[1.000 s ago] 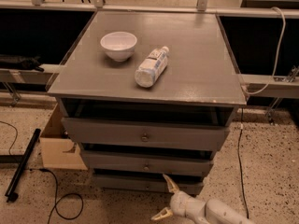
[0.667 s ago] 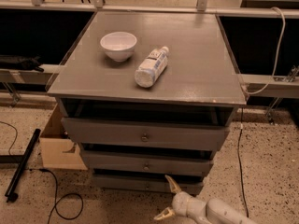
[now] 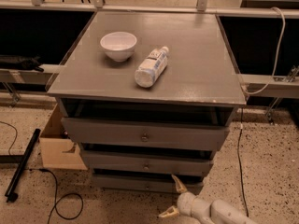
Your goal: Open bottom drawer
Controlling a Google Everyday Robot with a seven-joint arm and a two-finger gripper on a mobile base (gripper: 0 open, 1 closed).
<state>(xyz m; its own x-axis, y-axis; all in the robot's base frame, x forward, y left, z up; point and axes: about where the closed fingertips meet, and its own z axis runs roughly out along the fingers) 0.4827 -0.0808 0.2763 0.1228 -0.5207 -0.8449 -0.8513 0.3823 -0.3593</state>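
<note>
Little has shifted over the last second. At the left, the cardboard box (image 3: 57,148) sits against the cabinet's (image 3: 196,55) near-left corner as before. The bottom drawer (image 3: 126,183), lowest and narrowest of three grey fronts, looks no further out than it was (shut, or nearly so). Just right of its centre the gripper (image 3: 173,198) hangs near the floor, its fingers spread wide and the upper tip close against the front, having crept only slightly rightward. By my reading, nothing is grasped yet and the pull has not begun.
</note>
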